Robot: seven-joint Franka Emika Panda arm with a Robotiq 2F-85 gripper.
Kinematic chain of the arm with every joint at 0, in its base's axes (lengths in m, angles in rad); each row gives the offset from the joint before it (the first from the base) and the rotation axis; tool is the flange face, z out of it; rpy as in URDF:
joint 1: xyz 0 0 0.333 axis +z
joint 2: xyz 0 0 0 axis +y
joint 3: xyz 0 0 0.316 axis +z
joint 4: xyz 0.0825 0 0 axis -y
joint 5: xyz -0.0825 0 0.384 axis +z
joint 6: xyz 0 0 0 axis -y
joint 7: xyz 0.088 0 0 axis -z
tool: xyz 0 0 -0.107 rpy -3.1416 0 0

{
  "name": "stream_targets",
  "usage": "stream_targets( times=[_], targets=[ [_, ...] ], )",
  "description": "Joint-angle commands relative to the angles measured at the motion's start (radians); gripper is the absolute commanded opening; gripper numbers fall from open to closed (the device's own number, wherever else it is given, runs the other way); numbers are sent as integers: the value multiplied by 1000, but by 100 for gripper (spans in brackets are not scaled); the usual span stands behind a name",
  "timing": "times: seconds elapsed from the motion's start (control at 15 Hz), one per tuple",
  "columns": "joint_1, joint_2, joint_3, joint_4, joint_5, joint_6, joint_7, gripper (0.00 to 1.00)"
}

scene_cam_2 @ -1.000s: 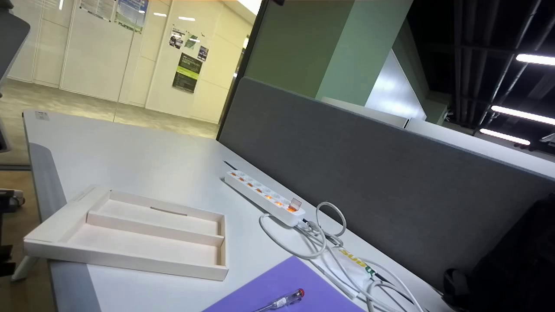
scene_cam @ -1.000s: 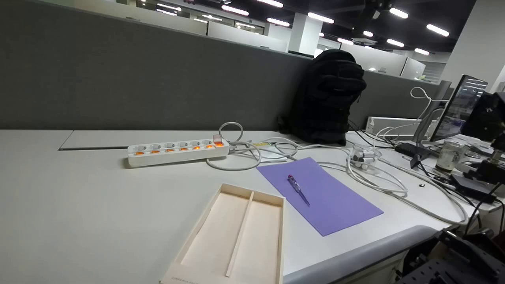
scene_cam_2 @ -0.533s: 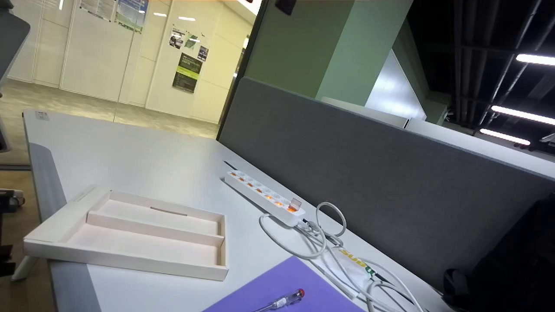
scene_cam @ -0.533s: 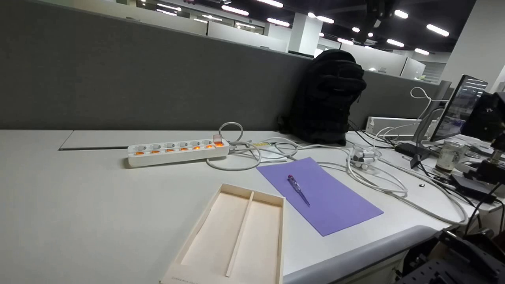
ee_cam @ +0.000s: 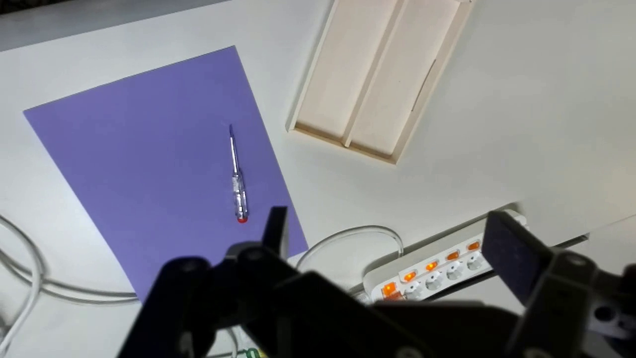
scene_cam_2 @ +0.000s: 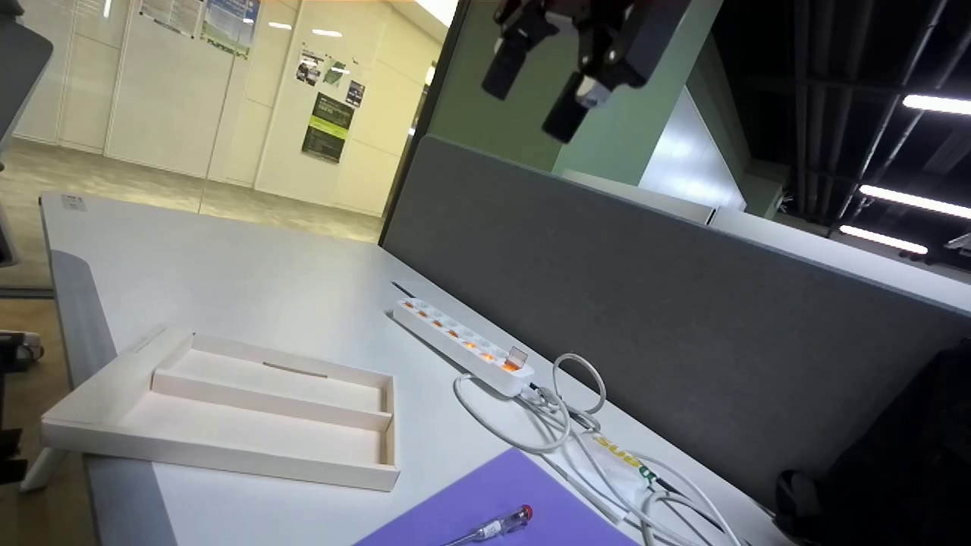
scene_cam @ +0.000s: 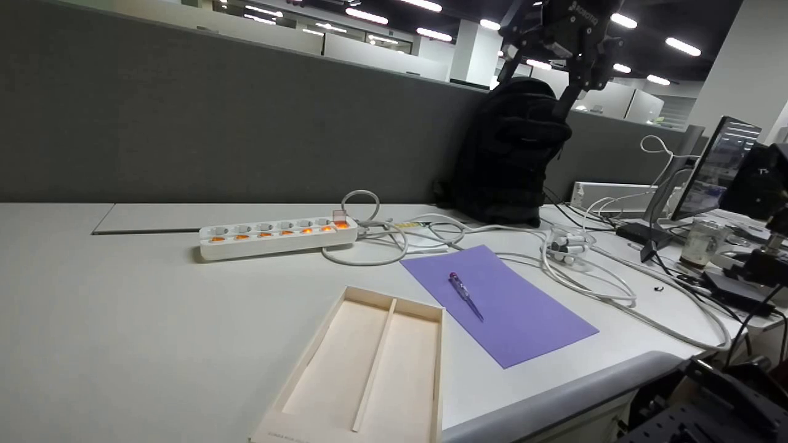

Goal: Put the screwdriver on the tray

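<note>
One screwdriver [ee_cam: 238, 181], on a purple sheet [ee_cam: 169, 164]; one divided tray [scene_cam: 375, 364], left of it in both exterior views; my end effector [scene_cam_2: 527, 111], jaws apart, above the worktop [scene_cam: 154, 332].

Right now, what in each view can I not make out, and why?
Screwdriver: tip cut off by the bottom edge in an exterior view.
Tray: one end cut off by the top edge in the wrist view.
Its print: too small to read in an exterior view.
Power strip: partly hidden by the gripper in the wrist view.
</note>
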Motion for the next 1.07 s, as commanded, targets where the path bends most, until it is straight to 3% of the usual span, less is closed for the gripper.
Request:
stream_targets(
  times=[0.0, 0.27, 0.53, 0.8, 1.0],
  targets=[
    [-22, 141, -35, 44, 19, 6, -29, 100],
    [-54, 248, -69, 60, 23, 33, -57, 100],
    [-73, 299, -61, 78, 4, 96, -64, 100],
    [-78, 356, -33, 82, -57, 192, -21, 100],
    [-91, 395, -4, 59, -152, 331, 67, 100]
  ],
)
